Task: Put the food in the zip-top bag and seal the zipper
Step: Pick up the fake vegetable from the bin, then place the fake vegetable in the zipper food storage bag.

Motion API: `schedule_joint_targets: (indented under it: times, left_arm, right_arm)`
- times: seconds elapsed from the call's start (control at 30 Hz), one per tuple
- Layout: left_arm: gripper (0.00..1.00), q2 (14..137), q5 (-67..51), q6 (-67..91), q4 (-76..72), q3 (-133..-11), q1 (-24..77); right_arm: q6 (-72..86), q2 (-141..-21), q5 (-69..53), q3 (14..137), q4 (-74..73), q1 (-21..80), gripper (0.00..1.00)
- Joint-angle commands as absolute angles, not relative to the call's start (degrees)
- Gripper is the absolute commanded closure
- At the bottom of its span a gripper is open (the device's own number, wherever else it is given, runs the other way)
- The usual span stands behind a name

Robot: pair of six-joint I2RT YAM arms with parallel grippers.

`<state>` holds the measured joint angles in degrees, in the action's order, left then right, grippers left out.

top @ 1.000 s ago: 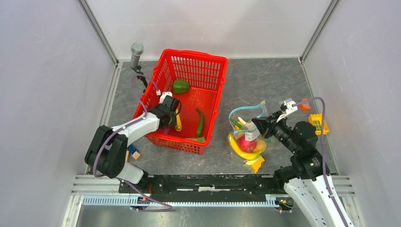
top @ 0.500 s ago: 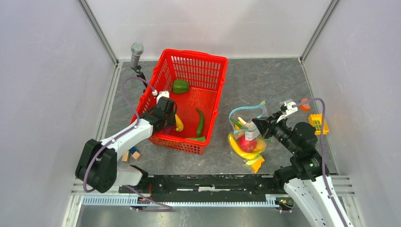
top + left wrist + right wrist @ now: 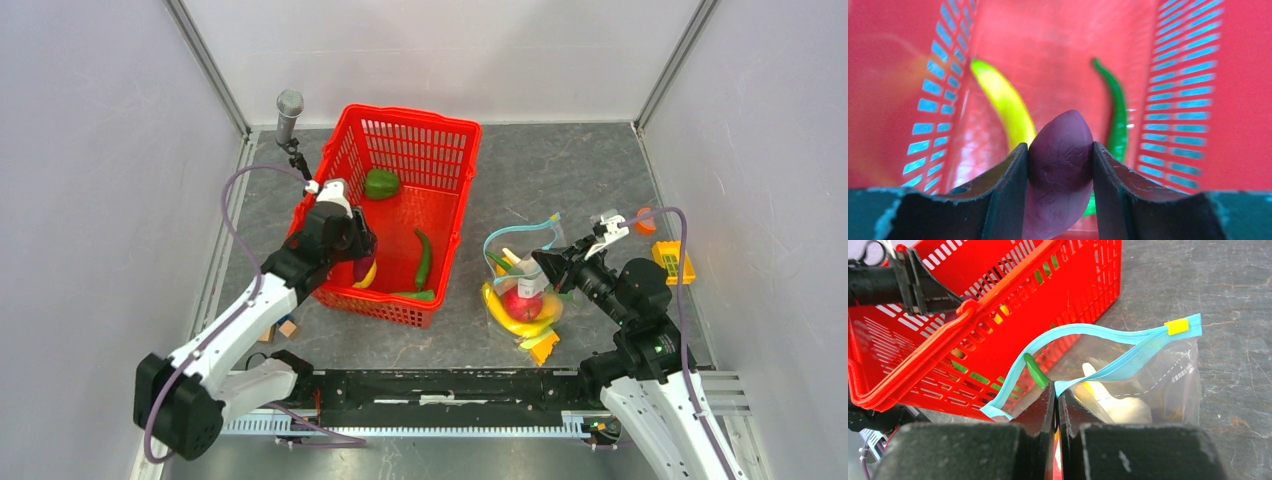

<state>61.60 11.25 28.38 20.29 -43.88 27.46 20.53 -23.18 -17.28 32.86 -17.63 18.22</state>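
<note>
My left gripper (image 3: pixel 1060 150) is shut on a dark purple eggplant (image 3: pixel 1060 170) and hangs over the left side of the red basket (image 3: pixel 440 125). Below it lie a yellow banana (image 3: pixel 1003 100) and a long green pepper (image 3: pixel 1118 110). A green bell pepper (image 3: pixel 381 183) sits at the basket's far end. The zip-top bag (image 3: pixel 520 290) lies right of the basket with a banana (image 3: pixel 510 318) and a red apple (image 3: pixel 522 303) inside. My right gripper (image 3: pixel 1056 387) is shut on the near lip of the light blue zipper (image 3: pixel 1108 330), and the bag's mouth gapes open.
A microphone on a stand (image 3: pixel 289 105) stands at the basket's far left corner. A small yellow crate (image 3: pixel 672 262) and an orange piece (image 3: pixel 645 220) lie by the right wall. Loose blocks (image 3: pixel 280 325) sit near the left arm's base. An orange-yellow piece (image 3: pixel 543 347) lies by the bag's near end.
The left arm has swung its elbow out toward the near left, with the eggplant still between its jaws. The right arm and the bag have not moved.
</note>
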Motion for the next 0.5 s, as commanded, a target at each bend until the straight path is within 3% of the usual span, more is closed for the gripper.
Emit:
schedule_joint_targets:
  times: [0.0,0.33,0.47]
  left_arm:
    - [0.80,54.6,4.4,32.6,14.8,-47.3,27.7]
    - [0.79,50.4,-11.2,36.4,3.8,-48.9,29.4]
    - [0.78,51.5,-9.4,34.5,0.3,-54.3,38.3]
  right_arm:
    - [20.3,-22.1,-20.3,34.0,-12.9,18.2,0.93]
    - [20.4,-22.9,-23.6,34.0,-12.8,18.2,0.92]
    - [20.1,-23.2,-26.5,35.3,-12.8,18.2,0.93]
